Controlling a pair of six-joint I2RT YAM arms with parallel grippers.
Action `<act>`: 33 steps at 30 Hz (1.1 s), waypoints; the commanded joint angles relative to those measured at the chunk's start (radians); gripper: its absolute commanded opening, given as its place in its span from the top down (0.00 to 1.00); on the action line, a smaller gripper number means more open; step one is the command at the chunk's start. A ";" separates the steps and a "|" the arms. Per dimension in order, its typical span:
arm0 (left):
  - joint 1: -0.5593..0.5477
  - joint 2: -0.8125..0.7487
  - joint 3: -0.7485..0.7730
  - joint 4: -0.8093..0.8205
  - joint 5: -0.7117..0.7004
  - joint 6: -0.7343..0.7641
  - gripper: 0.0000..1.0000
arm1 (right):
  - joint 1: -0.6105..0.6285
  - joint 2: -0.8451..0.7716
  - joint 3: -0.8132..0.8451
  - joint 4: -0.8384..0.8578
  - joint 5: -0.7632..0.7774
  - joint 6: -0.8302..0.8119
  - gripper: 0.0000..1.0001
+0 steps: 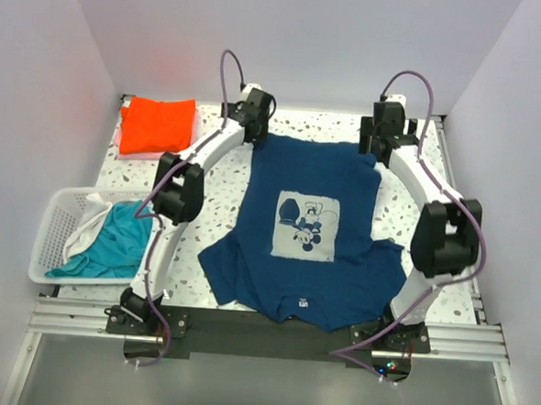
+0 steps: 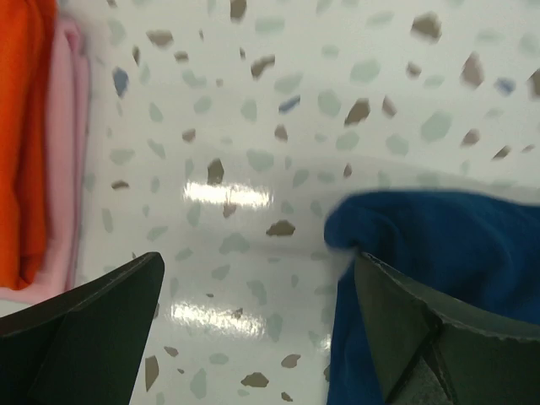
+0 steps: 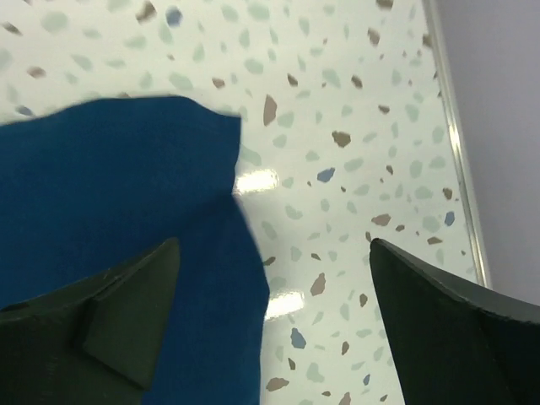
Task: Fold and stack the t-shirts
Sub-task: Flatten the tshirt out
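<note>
The navy cloth t-shirt with a pale square cartoon print [image 1: 306, 228] lies spread flat on the speckled white surface [image 1: 218, 188]. At its far corners the left pincer [image 2: 261, 337] and right pincer [image 3: 274, 329] gape released, possibly touching cloth.

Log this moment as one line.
navy tee: flat, print up; left hand: open at far-left hem corner; right hand: open at far-right hem corner; stack: orange tee on pink tee

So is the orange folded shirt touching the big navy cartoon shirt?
Apart. The top view shows bare speckled table between the orange folded shirt and the navy cartoon shirt.
</note>
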 commanded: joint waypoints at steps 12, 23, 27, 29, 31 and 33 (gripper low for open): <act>-0.066 -0.596 -0.633 0.070 0.133 -0.201 0.00 | -0.008 -0.028 0.005 -0.045 -0.278 0.139 0.01; -0.221 -0.785 -0.996 0.202 0.262 -0.261 0.00 | 0.018 -0.383 -0.450 -0.101 -0.464 0.401 0.01; -0.215 -0.688 -0.858 0.212 0.209 -0.161 0.00 | 0.082 -0.606 -0.686 -0.164 -0.497 0.515 0.01; -0.207 -0.595 -0.799 0.234 0.199 -0.117 0.00 | 0.119 -0.664 -0.788 -0.202 -0.491 0.570 0.01; -0.164 -0.515 -0.683 0.231 0.210 -0.088 0.00 | 0.174 -0.732 -0.858 -0.270 -0.469 0.616 0.01; -0.105 -0.385 -0.541 0.185 0.282 -0.090 0.00 | 0.188 -0.766 -0.900 -0.311 -0.469 0.663 0.01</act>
